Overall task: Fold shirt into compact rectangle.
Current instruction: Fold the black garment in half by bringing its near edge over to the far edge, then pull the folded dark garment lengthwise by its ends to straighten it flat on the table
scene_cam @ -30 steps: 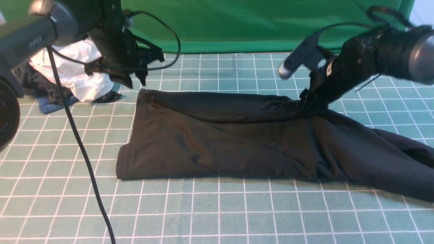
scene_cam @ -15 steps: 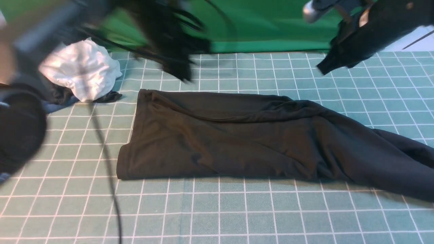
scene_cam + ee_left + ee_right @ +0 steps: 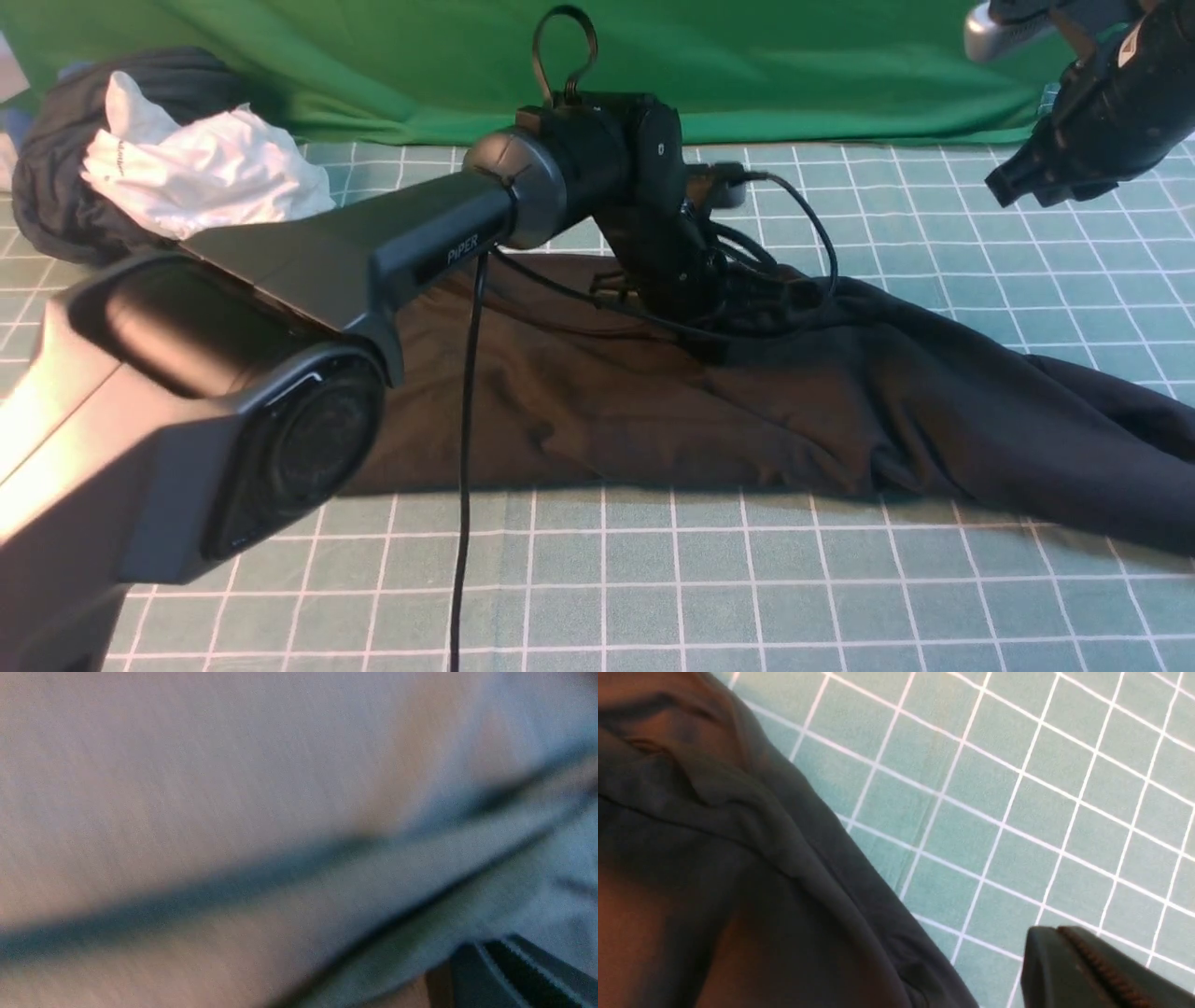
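A teal surface (image 3: 653,597) ruled with a white grid fills the front view, and a green cloth backdrop (image 3: 794,65) hangs behind it. The black shirt (image 3: 915,411) lies flat across the middle of the surface as a long folded band. It runs from under the left arm to the right edge of the view, where it is looser and more creased. No print or neck label shows on it.

The left arm (image 3: 308,271) reaches in from the near left, over the shirt. Its grey casing bears the word "PiPER" (image 3: 463,250) in pale letters.

At the far left sits a heap of dark clothes (image 3: 56,187). A crumpled white garment (image 3: 201,182) lies on it, with a line of small dark lettering too small to read.

The right gripper (image 3: 1013,187) hangs well above the surface at the far right, apart from the shirt and carrying nothing. How far open it is cannot be told. Its wrist view shows only one toothed fingertip (image 3: 1078,970) over the grid beside the shirt's edge.

The left gripper (image 3: 714,313) is down at the shirt's far edge among black cables. Its opening and grasp cannot be made out. Its wrist view is a blur of cloth with a finger (image 3: 509,970) at one corner.
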`<state>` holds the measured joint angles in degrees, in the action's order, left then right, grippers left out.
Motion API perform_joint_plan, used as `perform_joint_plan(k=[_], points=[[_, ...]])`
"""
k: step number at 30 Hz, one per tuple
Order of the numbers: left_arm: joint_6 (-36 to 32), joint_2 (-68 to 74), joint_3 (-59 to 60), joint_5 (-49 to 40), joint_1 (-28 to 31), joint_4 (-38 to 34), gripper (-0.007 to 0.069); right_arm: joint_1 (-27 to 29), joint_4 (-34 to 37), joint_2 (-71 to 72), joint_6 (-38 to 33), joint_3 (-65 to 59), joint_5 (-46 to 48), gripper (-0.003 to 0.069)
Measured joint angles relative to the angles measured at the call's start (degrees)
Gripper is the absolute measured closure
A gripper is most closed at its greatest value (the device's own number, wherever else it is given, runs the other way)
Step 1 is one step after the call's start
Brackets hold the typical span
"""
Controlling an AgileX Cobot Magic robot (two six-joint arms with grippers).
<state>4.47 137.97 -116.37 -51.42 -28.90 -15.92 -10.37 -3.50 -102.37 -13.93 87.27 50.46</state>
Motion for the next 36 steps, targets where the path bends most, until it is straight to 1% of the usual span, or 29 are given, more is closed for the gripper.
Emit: perform_joint_plan(k=[2,3,7,9,10,12,13,14,16,18,21,23,24,25,27,28,30,32,35,36], points=[[0.4,0.2,0.0,1.7,0.4,0.0,0.0614,0.0,0.7,0.0,0.0,0.0,0.0,0.0647],[1.4,0.4,0.0,5.8,1.1,1.2,0.0614,0.0,2.1,0.0,-0.1,0.0,0.0,0.0647],[2.8,1.3,-0.2,13.0,4.1,2.4,0.0613,0.0,4.6,0.0,-0.3,0.0,0.1,0.0647],[3.0,1.3,-1.5,12.4,6.4,2.6,0.0613,0.0,5.7,0.0,-1.3,0.0,0.7,0.0647],[3.0,1.3,-1.7,12.2,6.6,2.6,0.0613,0.0,6.0,0.0,-1.3,0.0,1.0,0.0647],[3.2,0.9,-5.3,7.4,9.7,2.3,0.0613,0.0,6.8,0.0,-2.1,0.0,2.7,0.0647],[3.2,0.9,-5.6,6.8,9.9,2.3,0.0613,0.0,6.8,0.0,-2.1,0.0,2.7,0.0647],[3.0,0.2,-8.1,1.7,11.8,1.8,0.0613,0.0,7.1,0.0,-2.6,0.0,3.6,0.0647],[1.9,-0.8,-9.9,-3.5,13.1,1.4,0.0613,0.0,8.1,0.0,-3.8,0.0,4.4,0.0647],[-1.2,-3.0,-11.5,-10.8,14.1,1.1,0.0613,0.0,11.6,-0.1,-7.8,0.0,4.8,0.0647],[-3.3,-4.8,-11.3,-15.5,14.1,2.1,0.0613,0.0,16.2,-0.4,-12.0,0.0,4.0,0.0645],[-3.8,-6.5,-9.1,-17.2,13.7,2.9,0.0613,0.0,22.3,-1.8,-15.9,0.6,2.8,0.063],[-3.9,-7.5,-6.9,-17.5,13.5,3.5,0.0613,0.0,24.9,-3.3,-17.8,1.5,2.6,0.061],[-4.1,-8.0,-5.0,-17.6,13.3,3.7,0.0613,0.0,26.1,-4.4,-18.3,2.4,2.6,0.06],[-4.5,-8.8,-0.8,-17.7,12.8,4.2,0.0613,0.0,27.7,-7.1,-19.3,4.2,2.5,0.0564],[-4.5,-9.7,2.5,-17.7,12.3,4.3,0.0613,-0.1,28.2,-9.0,-19.6,6.0,2.6,0.0529],[-4.5,-10.5,6.6,-17.0,11.5,4.5,0.0613,-0.1,28.6,-11.9,-19.7,8.6,3.1,0.0474],[-4.5,-12.0,11.3,-15.2,10.1,4.6,0.0613,-0.2,28.9,-16.0,-19.7,12.3,4.9,0.0398],[-4.5,-12.5,15.4,-13.2,9.2,4.6,0.0613,-0.6,28.9,-19.6,-19.7,15.3,7.2,0.0341],[-4.5,-12.6,17.0,-12.2,8.9,4.5,0.0613,-0.7,28.9,-20.9,-19.7,16.1,7.8,0.0332]])
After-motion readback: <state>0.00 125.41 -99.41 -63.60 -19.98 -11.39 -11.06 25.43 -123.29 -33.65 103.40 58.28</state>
